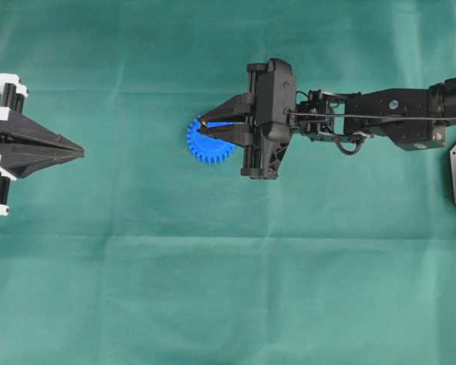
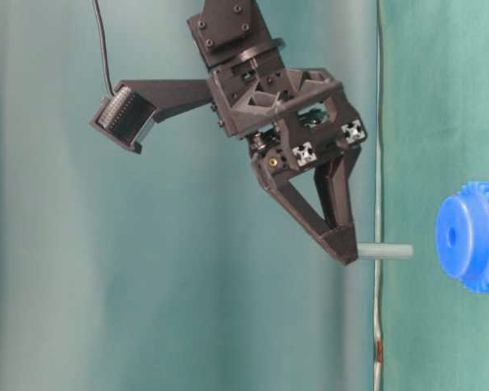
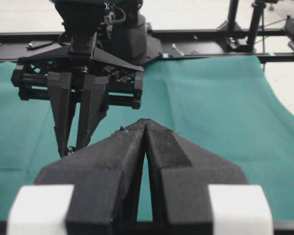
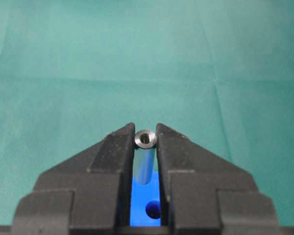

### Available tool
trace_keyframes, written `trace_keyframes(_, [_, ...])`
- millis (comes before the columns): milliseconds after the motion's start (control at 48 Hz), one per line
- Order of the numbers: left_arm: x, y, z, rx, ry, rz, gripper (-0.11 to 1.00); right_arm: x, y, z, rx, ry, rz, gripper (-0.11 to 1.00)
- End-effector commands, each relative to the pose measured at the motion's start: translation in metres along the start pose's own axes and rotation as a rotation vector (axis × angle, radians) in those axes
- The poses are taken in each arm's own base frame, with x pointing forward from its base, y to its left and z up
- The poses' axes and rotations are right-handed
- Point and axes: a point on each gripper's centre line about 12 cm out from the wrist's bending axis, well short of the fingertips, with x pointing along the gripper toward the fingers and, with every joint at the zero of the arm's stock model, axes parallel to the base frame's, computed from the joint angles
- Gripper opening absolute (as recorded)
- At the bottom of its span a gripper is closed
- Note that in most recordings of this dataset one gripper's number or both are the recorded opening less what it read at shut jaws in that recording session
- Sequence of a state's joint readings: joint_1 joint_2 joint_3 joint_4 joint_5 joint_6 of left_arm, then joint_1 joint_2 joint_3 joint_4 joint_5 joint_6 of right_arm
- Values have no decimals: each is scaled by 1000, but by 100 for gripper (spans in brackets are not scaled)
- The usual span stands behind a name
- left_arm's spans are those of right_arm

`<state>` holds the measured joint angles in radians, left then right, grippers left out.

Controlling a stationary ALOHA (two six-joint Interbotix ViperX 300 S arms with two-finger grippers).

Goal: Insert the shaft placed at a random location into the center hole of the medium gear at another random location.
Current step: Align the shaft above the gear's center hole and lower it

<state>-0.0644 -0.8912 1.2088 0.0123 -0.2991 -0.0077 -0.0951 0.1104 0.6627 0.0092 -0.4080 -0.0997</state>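
Right wrist view: right claw pinches the shaft above the medium gear.

Right arm reaching in from the tabletop's right edge toward its middle, right gripper pointing slightly down, fingers pinched close on a thin pin. Left gripper parked by the left edge, jaws pressed together, holding nothing.
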Motion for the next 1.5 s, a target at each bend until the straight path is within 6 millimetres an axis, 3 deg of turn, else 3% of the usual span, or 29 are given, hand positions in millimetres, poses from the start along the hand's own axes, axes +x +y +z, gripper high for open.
trace_keyframes(0, [2, 1, 4, 4, -9, 2, 0, 0, 0, 8, 0, -22, 0, 14])
trace_keyframes(479, [2, 1, 3, 4, -6, 2, 0, 12, -2, -15, 11, 30, -9, 14])
trace_keyframes(729, [2, 1, 3, 3, -6, 2, 0, 11, -4, -12, 9, 9, -14, 14])
trace_keyframes(1021, [1, 1, 3, 3, -8, 2, 0, 0, -8, 8, 0, -39, -22, 14])
trace_keyframes(1480, [1, 2, 3, 7, -6, 9, 0, 2, -8, -9, 4, -7, -24, 14])
